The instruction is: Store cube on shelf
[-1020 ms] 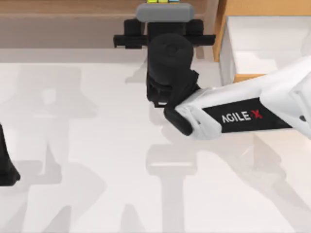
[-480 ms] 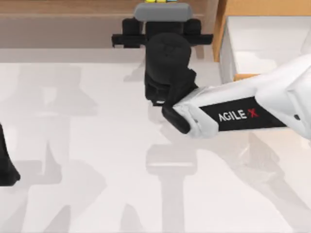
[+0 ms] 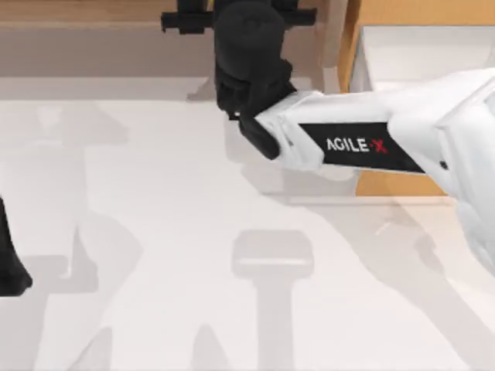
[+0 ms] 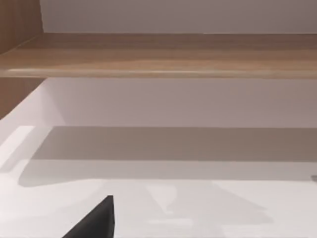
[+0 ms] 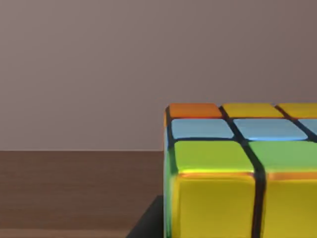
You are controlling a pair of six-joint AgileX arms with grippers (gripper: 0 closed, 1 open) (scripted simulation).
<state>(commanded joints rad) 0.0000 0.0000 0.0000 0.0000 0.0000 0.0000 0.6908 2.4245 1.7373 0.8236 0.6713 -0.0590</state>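
Note:
The cube [image 5: 237, 168], tiled in yellow, green, blue and orange, sits close in the right wrist view, just above the brown shelf [image 5: 74, 188] board. A dark finger edge shows beneath it. My right gripper [image 3: 238, 8] reaches over the shelf [image 3: 93, 11] at the far middle of the table, shut on the cube. Its fingertips and the cube lie past the top view's edge. My left arm [image 3: 9, 267] stays parked at the left edge. The left wrist view has the shelf [image 4: 158, 54] board ahead and one dark fingertip [image 4: 94, 220].
An orange-wood drawer cabinet [image 3: 402, 11] with a pale open drawer [image 3: 418, 58] stands at the far right, beside the shelf's upright panel [image 3: 334, 31]. My right arm's white forearm [image 3: 371, 143] crosses in front of it. White tabletop [image 3: 155, 232] spreads across the near side.
My right arm has pushed farther toward the shelf, carrying the cube out past the top view's far edge. The left arm has not moved.

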